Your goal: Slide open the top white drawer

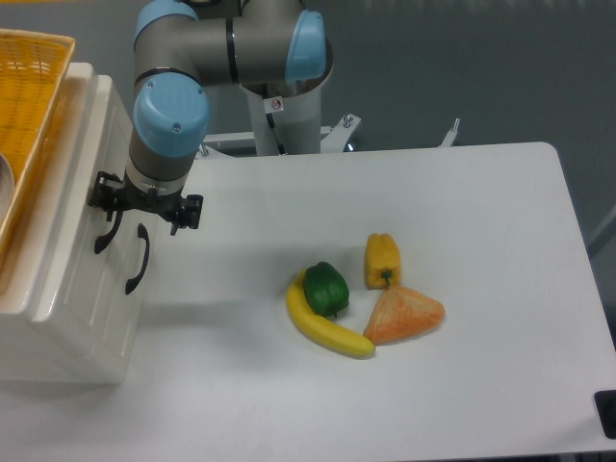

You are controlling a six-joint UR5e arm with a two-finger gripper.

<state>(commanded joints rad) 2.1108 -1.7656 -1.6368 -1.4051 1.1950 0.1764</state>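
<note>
A UR5e's gripper [123, 214] hovers at the curved handle of the top white drawer [96, 207]; it is open.

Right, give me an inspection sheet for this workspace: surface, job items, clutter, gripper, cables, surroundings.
Surface: white table, no spills seen.
Job's things: white cabinet at the table's left edge; top white drawer looks closed, its black handle right at the gripper; lower drawer handle free.
Clutter: banana touching a green pepper; yellow pepper and an orange wedge-shaped item beside them, well apart from the cabinet.
Gripper: gripper at the top handle; it is open, not closed on it.
Cables: nothing seen.
Surroundings: yellow woven basket on top of the cabinet; grey wall behind.
</note>
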